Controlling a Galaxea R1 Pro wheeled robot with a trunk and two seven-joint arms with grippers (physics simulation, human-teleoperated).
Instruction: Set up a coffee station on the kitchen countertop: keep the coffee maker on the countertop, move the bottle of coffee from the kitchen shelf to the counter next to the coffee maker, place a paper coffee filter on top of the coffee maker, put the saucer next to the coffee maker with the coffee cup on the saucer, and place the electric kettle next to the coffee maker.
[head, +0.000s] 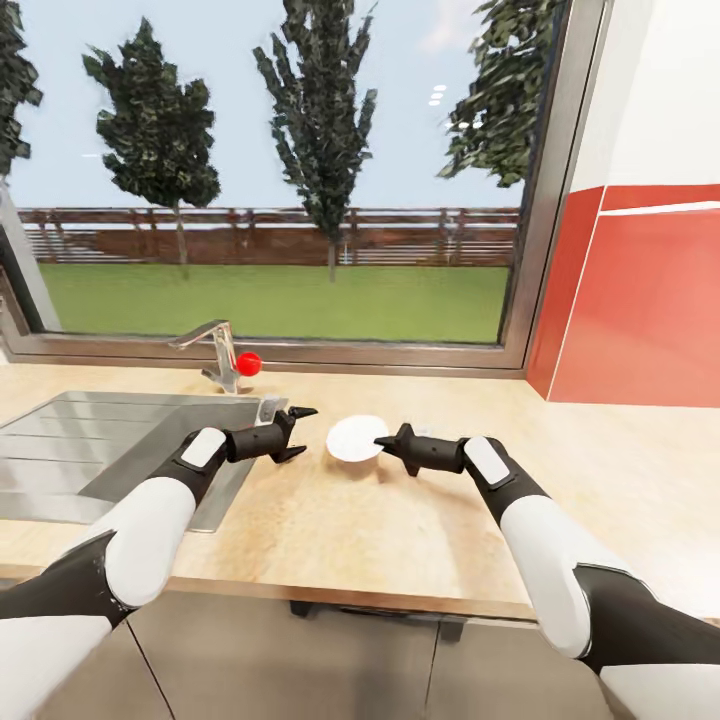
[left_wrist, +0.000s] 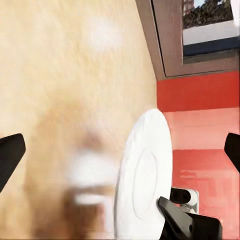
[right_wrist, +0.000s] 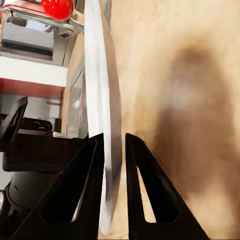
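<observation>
A small flat round white plate, the saucer, is seen in the head view above the long light tan, wood-look kitchen countertop, between the two dark grippers. It is pinched at its rim by the right gripper: in the right wrist view the thin white disc is clamped edge-on between the two black fingers, which are drawn nearly together on either side of it. The plate is held tilted rather than flat; whether its lower edge touches the worktop cannot be told.

The left gripper is found just beside the saucer on the sink side, its fingers spread wide apart and nothing held between them. In the left wrist view the saucer is seen ahead with the right gripper's black fingertip on its rim.

A recessed stainless steel sink is set into the countertop at the left, with a chrome tap behind it and a small red ball on the sill beside the tap. A wide window onto grass and trees is seen beyond, and a red wall panel stands at the right.
</observation>
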